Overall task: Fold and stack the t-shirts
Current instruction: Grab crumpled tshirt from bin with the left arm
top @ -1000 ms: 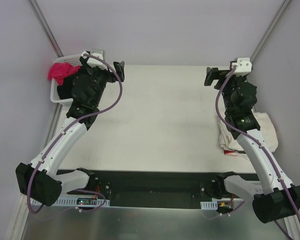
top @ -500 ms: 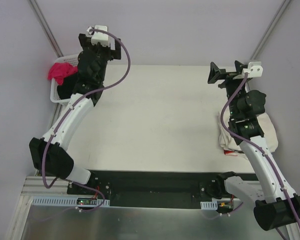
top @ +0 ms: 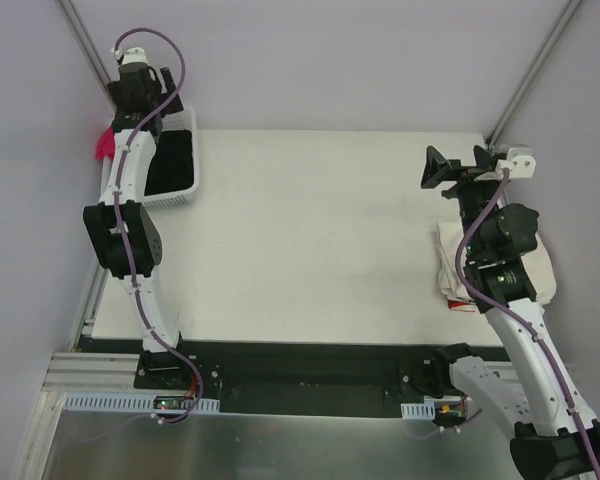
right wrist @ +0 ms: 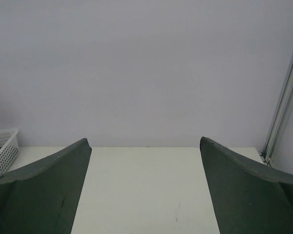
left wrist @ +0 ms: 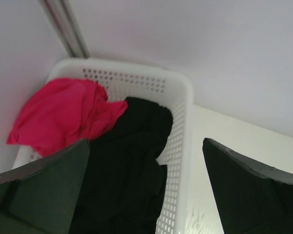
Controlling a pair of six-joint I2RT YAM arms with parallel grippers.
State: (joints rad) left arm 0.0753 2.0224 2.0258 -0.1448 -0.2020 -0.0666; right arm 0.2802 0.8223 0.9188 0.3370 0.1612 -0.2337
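The left hand (left wrist: 146,141) hangs with its fingers spread wide and nothing between them, above the white plastic mesh basket (left wrist: 183,105) in the far left corner of the tabletop (top: 320,230). Inside, a bright pink cloth t-shirt (left wrist: 58,117) lies crumpled against a black cloth t-shirt (left wrist: 132,161), with one pink fold overlapping the black.

The likeliest slip is that a pinch near that overlap takes both garments at once. A finger could also catch the mesh wall and drag the light basket up with the cloth.

The right hand (top: 458,168) is likewise open and empty, raised over the far right of the tabletop. Its arm stands above a cream-white cloth pile (top: 535,265) at the right edge, so a low swing of that arm could rumple it.
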